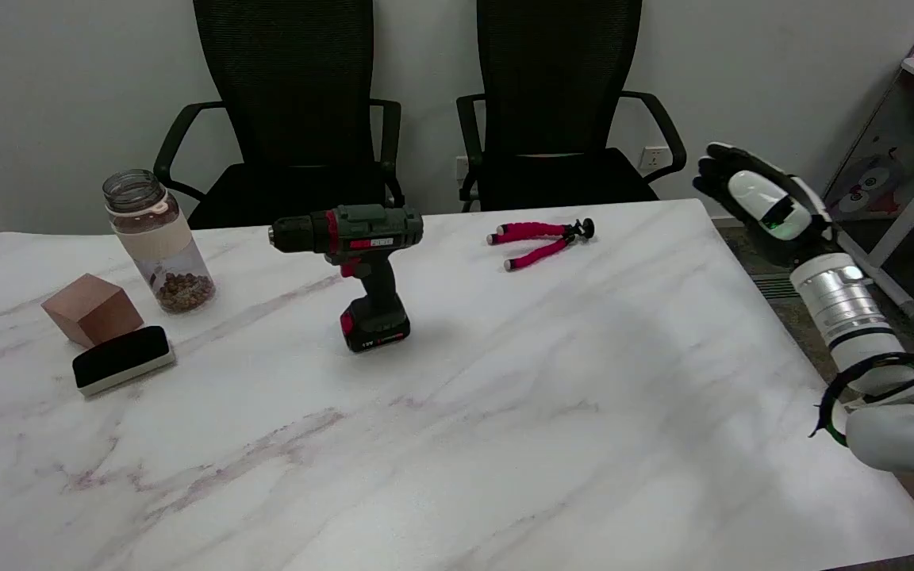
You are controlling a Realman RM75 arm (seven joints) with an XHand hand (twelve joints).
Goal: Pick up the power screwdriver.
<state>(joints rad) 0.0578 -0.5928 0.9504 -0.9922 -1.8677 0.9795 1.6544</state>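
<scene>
From the head view, my right hand is up in the air past the counter's right edge, holding nothing. Its fingers are open. The power screwdriver stands far left of it, with a mini tripod between.

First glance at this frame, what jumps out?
The dark green and red power screwdriver stands upright on its battery base near the middle of the white marble-patterned table. The black-and-white right hand hangs past the table's right edge, holding nothing. A pink flexible mini tripod lies toward the far edge.
</scene>
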